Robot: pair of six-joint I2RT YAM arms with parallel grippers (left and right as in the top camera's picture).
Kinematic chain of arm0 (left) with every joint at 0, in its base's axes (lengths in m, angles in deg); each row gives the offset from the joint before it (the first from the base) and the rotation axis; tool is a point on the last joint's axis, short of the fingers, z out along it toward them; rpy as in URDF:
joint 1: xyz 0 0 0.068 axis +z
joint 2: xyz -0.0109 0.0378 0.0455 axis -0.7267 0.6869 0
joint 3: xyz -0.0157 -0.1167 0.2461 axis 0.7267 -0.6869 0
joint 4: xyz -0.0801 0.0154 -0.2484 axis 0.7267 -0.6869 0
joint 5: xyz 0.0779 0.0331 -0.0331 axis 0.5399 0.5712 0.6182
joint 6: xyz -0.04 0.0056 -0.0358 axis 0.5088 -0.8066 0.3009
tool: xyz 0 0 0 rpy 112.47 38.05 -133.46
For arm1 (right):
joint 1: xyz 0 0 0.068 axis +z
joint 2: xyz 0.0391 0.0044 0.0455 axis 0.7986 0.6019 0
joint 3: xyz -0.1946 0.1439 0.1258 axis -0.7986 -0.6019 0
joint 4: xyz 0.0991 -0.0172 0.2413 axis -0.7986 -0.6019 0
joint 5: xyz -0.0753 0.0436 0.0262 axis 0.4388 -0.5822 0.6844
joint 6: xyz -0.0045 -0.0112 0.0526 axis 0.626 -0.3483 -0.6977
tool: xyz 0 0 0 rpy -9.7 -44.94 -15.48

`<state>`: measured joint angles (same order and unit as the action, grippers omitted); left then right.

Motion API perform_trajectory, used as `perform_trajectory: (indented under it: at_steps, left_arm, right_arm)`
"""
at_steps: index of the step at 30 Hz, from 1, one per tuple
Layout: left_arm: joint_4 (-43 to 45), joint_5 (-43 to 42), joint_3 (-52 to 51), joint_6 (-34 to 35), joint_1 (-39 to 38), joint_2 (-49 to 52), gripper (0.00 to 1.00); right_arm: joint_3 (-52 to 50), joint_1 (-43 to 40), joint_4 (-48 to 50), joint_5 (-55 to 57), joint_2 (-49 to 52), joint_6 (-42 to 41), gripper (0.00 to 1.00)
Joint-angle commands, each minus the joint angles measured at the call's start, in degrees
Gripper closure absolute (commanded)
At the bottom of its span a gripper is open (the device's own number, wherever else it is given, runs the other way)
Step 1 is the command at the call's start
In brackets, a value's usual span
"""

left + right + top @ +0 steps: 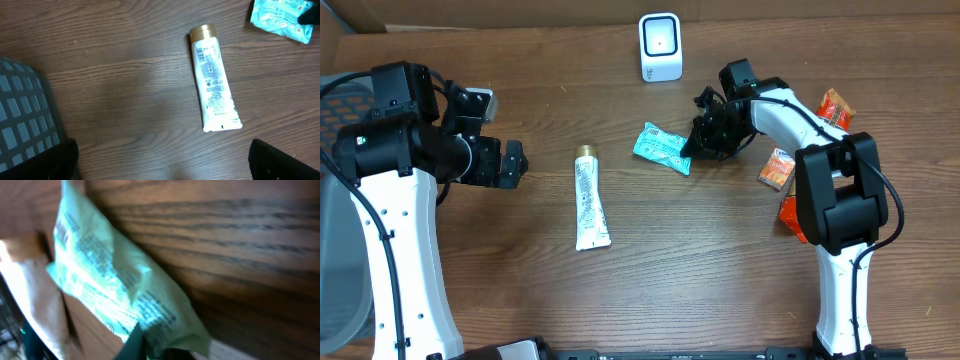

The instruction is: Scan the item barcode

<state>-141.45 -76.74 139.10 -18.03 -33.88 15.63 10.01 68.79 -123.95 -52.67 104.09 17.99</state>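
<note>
Right gripper point(692, 148) clamping teal packet point(660, 147), white tube point(589, 200) nearby, scanner point(660, 47) beyond

Tube point(590, 198) left of packet point(662, 148) (not touching), scanner point(660, 46) behind both

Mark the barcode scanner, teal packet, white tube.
barcode scanner point(660, 42): overhead, front face.
teal packet point(658, 146): overhead, middle of wrapper.
white tube point(214, 82): left wrist, printed body.

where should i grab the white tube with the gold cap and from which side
I'd take the white tube across its middle, coming straight down from above. It lies flat, gold cap pointing away from the robot, so a pinch across its narrow width gets the rounder body.
</note>
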Motion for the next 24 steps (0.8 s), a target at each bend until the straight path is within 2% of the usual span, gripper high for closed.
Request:
perform_trajectory:
  at_steps: [1, 7, 17, 24]
  left_arm:
    - [0.07, -0.68, 0.44, -0.02, -0.07, -0.5, 0.0]
    - [0.07, -0.68, 0.44, -0.02, -0.07, -0.5, 0.0]
    - [0.07, -0.68, 0.44, -0.02, -0.07, -0.5, 0.0]
    - [0.07, -0.68, 0.44, -0.02, -0.07, -0.5, 0.0]
  right_arm:
    - [-2.21, 0.11, 0.44, 2.71, 0.33, -2.38, 0.96]
    - [-0.5, -0.11, -0.96, 2.69, -1.03, -2.62, 0.96]
    - [-0.42, 0.07, -2.75, 6.03, -10.32, -1.25, 0.96]
    - [-0.42, -0.42, -6.12, -2.05, -16.06, 1.79, 0.96]
